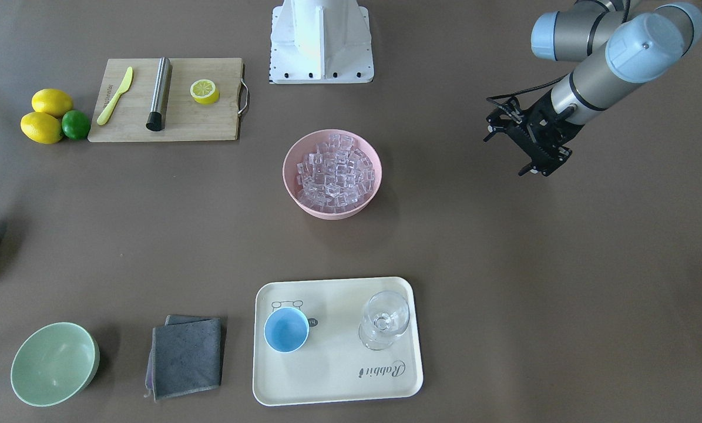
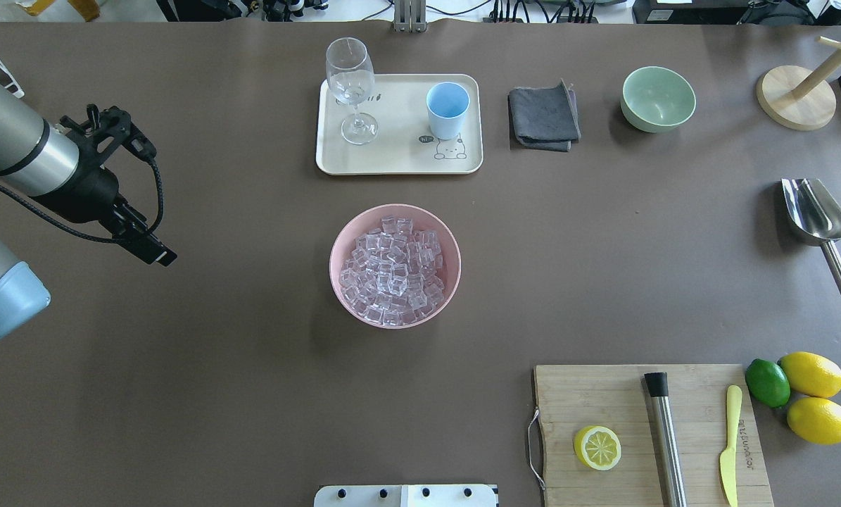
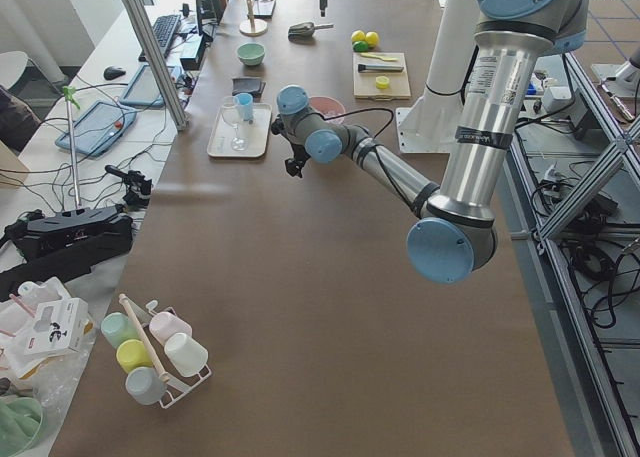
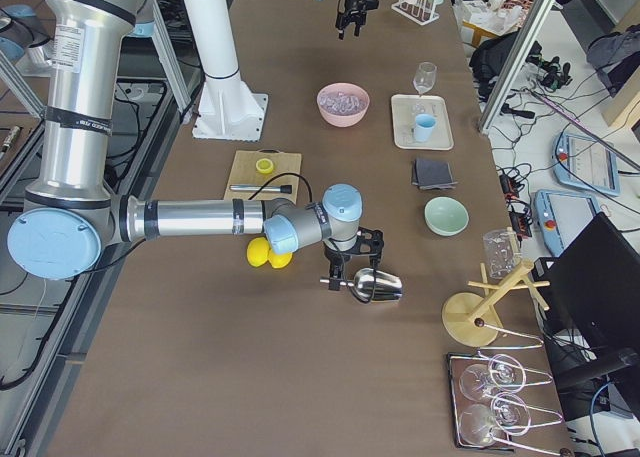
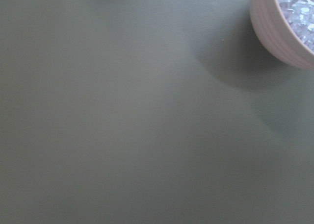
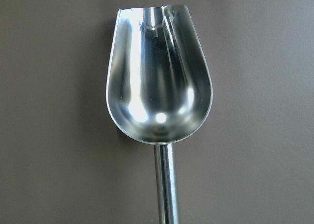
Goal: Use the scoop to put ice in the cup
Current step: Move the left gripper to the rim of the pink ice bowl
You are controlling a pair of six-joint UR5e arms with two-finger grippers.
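The ice (image 1: pixel 334 171) fills a pink bowl (image 1: pixel 295 188) at the table's middle, also in the overhead view (image 2: pixel 392 271). The light-blue cup (image 1: pixel 286 329) stands empty on a cream tray (image 1: pixel 339 382). The steel scoop (image 2: pixel 814 211) is on the table's right side, with its handle toward the robot. It fills the right wrist view (image 6: pixel 159 87), empty. My right gripper (image 4: pixel 336 277) is over the scoop's handle; it is open and not gripping. My left gripper (image 1: pixel 537 170) is open and empty above bare table, well left of the bowl.
A stemmed glass (image 1: pixel 384 320) stands on the tray beside the cup. A grey cloth (image 1: pixel 186 355) and a pale green bowl (image 1: pixel 54 364) lie beyond it. A cutting board (image 1: pixel 210 126) holds a steel cylinder (image 1: pixel 159 94), a knife and a lemon half, with lemons and a lime beside it.
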